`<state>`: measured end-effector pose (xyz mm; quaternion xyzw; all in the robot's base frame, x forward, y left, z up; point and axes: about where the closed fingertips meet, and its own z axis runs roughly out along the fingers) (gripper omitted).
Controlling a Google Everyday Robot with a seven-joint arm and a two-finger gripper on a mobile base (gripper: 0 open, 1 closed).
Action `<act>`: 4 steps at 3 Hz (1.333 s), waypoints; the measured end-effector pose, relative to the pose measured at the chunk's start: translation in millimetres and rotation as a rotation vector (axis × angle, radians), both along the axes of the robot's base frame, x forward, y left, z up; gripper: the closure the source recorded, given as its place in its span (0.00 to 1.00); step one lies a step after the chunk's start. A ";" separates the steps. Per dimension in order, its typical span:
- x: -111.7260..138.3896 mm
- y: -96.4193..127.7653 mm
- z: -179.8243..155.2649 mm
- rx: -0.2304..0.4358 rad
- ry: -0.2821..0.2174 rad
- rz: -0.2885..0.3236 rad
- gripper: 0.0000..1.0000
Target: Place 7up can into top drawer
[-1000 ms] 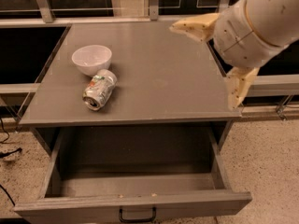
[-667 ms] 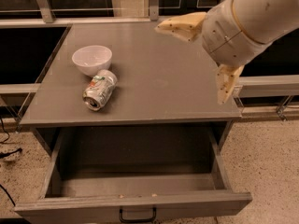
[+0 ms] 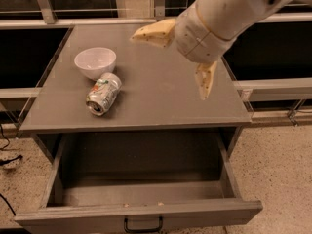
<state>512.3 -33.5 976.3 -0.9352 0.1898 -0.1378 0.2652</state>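
Note:
The 7up can (image 3: 103, 94) lies on its side on the grey tabletop (image 3: 161, 96), at its left, just in front of the white bowl (image 3: 95, 62). The top drawer (image 3: 139, 186) is pulled out below the tabletop and is empty; its dark handle (image 3: 143, 225) shows at the bottom edge. My gripper (image 3: 168, 62) hangs above the middle of the tabletop, to the right of the can and apart from it. Its two cream fingers (image 3: 152, 34) are spread wide and hold nothing.
Metal railings and dark panels run behind the table. A speckled floor (image 3: 282, 169) lies to the right of the drawer. A black cable (image 3: 7, 160) lies on the floor at the left.
My arm and gripper have moved left over the tabletop, towards the can. The can, bowl and drawer have not moved.

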 end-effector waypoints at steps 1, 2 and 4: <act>12.6 21.6 -5.8 -0.016 0.000 0.058 0.00; 30.9 63.9 -13.6 -0.026 -0.002 0.136 0.00; 37.8 95.7 -22.5 -0.016 0.006 0.174 0.00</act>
